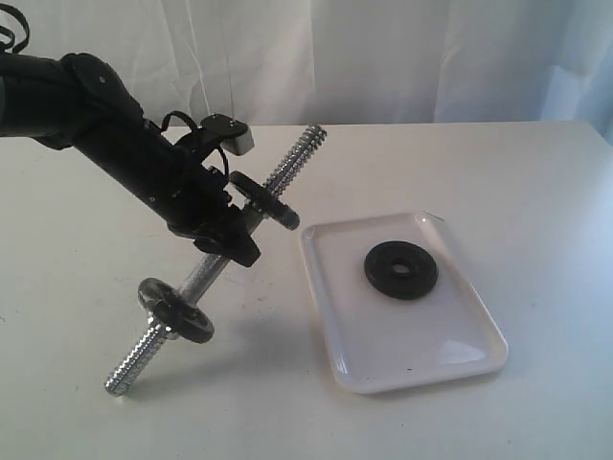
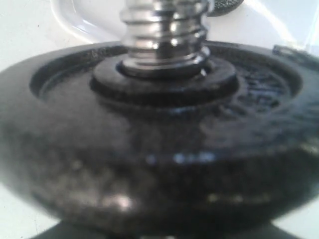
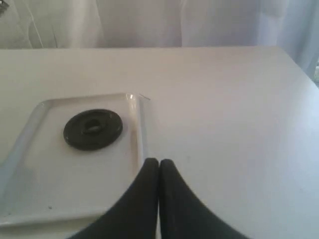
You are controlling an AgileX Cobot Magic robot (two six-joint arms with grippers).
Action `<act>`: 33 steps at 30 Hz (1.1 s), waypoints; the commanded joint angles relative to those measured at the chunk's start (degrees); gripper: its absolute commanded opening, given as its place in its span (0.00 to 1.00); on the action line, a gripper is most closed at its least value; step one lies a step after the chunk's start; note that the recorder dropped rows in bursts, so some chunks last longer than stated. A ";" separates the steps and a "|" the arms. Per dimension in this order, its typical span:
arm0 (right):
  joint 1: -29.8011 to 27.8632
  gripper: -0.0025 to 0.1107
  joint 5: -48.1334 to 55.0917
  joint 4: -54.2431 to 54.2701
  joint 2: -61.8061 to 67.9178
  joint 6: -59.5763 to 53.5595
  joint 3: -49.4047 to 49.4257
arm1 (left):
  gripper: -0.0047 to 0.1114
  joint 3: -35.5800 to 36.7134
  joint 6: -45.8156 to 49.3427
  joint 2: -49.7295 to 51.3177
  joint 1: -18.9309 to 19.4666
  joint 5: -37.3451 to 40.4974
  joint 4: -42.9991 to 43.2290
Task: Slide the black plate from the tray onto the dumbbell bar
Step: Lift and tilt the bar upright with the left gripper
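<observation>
Tabletop (image 1: 536, 192) with a white tray (image 1: 383, 355); the black plate (image 1: 401, 270) lies flat inside, toward twelve o'clock of the tray's middle. At nine o'clock from the tray, the left gripper (image 1: 235, 240) clasps the dumbbell bar (image 1: 297, 155) mid-shaft. The bar slants from seven to one o'clock and carries two grey-black discs (image 1: 177, 311). The right gripper (image 3: 159, 164), pinched closed and empty, hangs near the tray's rim.

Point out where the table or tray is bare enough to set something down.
Bare: the table right of the tray and behind it toward the curtain; the tray's near half, in front of the black plate. Crowded: left of the tray, where the left pincer holds the tilted dumbbell bar with its upper disc and lower disc.
</observation>
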 commanded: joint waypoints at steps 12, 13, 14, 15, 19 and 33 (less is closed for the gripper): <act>-0.21 0.02 -17.78 6.07 -0.33 42.42 0.27 | 0.04 6.46 7.83 -7.83 -0.06 -3.27 -16.03; -0.21 0.02 -18.28 6.07 -0.33 43.90 0.27 | 0.04 7.47 9.24 -8.47 -0.06 -3.83 -17.57; -0.21 0.02 -18.28 6.07 -0.33 44.06 0.27 | 0.04 8.54 10.84 -9.35 -0.06 -4.11 -19.20; -0.21 0.02 -18.28 6.07 -0.33 43.81 0.27 | 0.04 9.27 12.19 -10.16 -0.06 -4.38 -20.46; -0.21 0.02 -18.28 6.07 -0.33 43.59 0.27 | 0.04 9.89 13.05 -12.43 -0.06 -5.03 -21.24; -0.21 0.02 -10.15 5.91 -0.33 37.32 -5.82 | 0.04 11.32 12.17 -15.01 -0.06 -1.20 -20.99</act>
